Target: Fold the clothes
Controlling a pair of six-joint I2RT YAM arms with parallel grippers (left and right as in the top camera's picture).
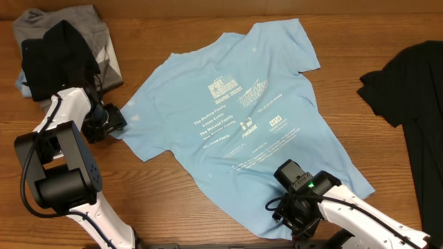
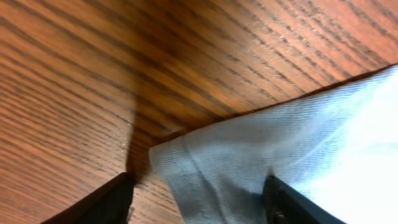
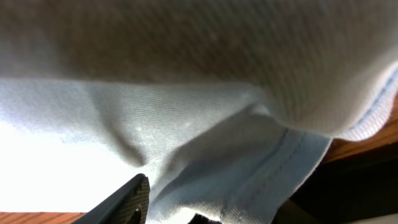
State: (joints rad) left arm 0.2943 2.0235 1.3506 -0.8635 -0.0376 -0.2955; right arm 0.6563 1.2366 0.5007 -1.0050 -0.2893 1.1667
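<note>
A light blue cotton T-shirt (image 1: 242, 111) with small white print is lying spread flat across the middle of the brown wooden worktop (image 1: 194, 21), print upward, its neck end pointing toward the far edge and its hem toward the near edge. The left fingers (image 2: 118, 199) are being held apart at the tip of the sleeve that is pointing toward the worktop's left edge. In the left wrist view the sleeve's stitched corner is lying on the wood between them, with one finger against the cloth and the other just off it on bare wood.

The right fingers (image 3: 127, 199) are being pressed into the hem near the near edge. In the right wrist view only one finger is being shown beneath bunched, raised blue cloth, so it cannot be told whether they are closed on it.

A folded grey T-shirt (image 1: 97, 28) with a folded black garment (image 1: 59, 55) on top is sitting in the far left corner. A plain black T-shirt (image 1: 415, 104) is lying along the right edge, well apart from the blue one.
</note>
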